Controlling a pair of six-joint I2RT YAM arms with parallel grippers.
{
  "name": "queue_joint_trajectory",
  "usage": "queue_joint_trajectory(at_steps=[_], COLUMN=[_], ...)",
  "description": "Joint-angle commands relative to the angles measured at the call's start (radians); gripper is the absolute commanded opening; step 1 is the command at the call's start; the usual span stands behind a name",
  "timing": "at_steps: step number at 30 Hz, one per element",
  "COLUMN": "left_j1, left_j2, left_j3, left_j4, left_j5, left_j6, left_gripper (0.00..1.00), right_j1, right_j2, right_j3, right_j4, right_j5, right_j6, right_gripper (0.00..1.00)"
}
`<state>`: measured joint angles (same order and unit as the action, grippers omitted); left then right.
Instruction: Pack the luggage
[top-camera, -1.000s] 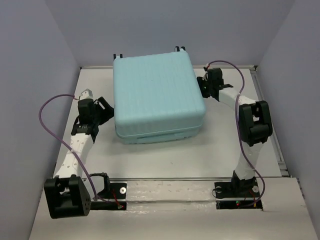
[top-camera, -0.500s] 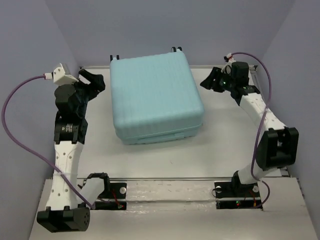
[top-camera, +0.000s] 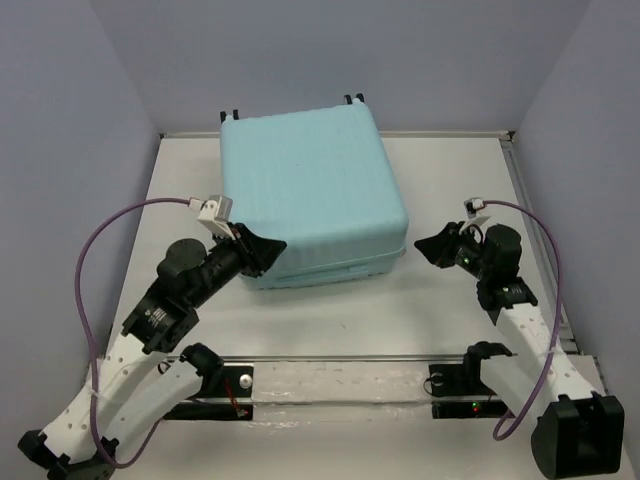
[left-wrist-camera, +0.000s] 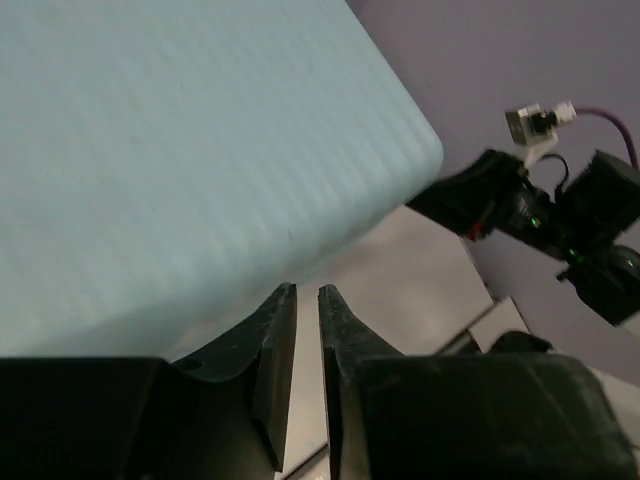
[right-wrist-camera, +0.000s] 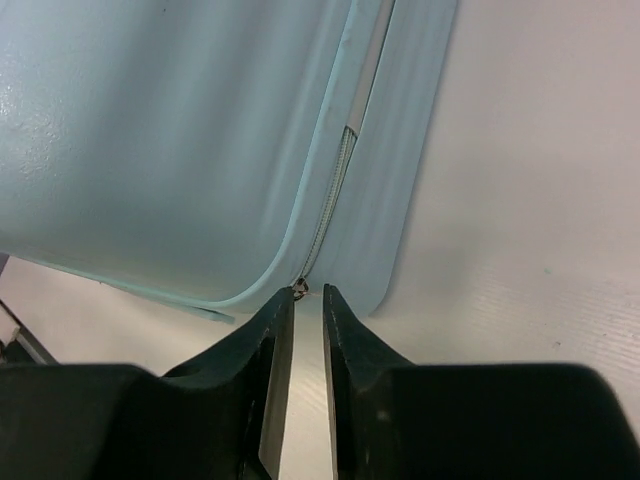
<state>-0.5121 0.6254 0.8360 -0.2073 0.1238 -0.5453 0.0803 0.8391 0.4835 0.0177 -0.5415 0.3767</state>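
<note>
Two pincers nearly closed and empty, left pincer (top-camera: 265, 248) by the luggage (top-camera: 310, 185), right pincer (right-wrist-camera: 308, 292) at its zipper (right-wrist-camera: 335, 190)

The luggage (top-camera: 310, 190) runs past both wrist views' edges; from above, the left gripper (top-camera: 272, 250) hides its near-left corner.
</note>
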Motion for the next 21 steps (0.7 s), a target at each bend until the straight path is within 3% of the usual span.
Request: queue_joint_trajectory(at_steps=[1, 3, 4, 6, 11, 17, 21], left_j1=[-0.205, -0.379, -0.466, -0.511, -0.522, -0.520, -0.499], left_j2=[-0.035, -0.035, -0.030, 0.002, 0.147, 0.276, 0.321], left_j3=[-0.115, -0.153, -0.190, -0.250, -0.340, -0.342, -0.334], left_j4=[0.032, 0.065, 0.087, 0.130, 0.316, 0.420, 0.445], left_j5=[-0.048, -0.185, -0.222, -0.266, -0.256, -0.273, -0.262], left_j6=[-0.123, -0.162, -0.192, -0.212, -0.219, -0.173, -0.151], left_gripper=[0.25, 0.24, 0.24, 0.28, 0.35, 0.38, 0.38], right_j1=[0.003, 0.003, 0.003, 0.003, 0.003, 0.003, 0.003], right_j2=[-0.025, 0.003, 0.012, 0.076, 0.192, 0.259, 0.344], right_j3=[-0.043, -0.057, -0.077, -0.076, -0.040, -0.057, -0.048], right_j4=[0.166, 0.198, 0.246, 0.284, 0.315, 0.402, 0.491], right_j5=[0.023, -0.012, -0.041, -0.096, -0.195, -0.216, -0.354], right_j6=[-0.007, -0.012, -0.012, -0.031, -0.093, -0.101, -0.064], right_gripper=[0.25, 0.27, 0.40, 0.49, 0.57, 0.56, 0.51])
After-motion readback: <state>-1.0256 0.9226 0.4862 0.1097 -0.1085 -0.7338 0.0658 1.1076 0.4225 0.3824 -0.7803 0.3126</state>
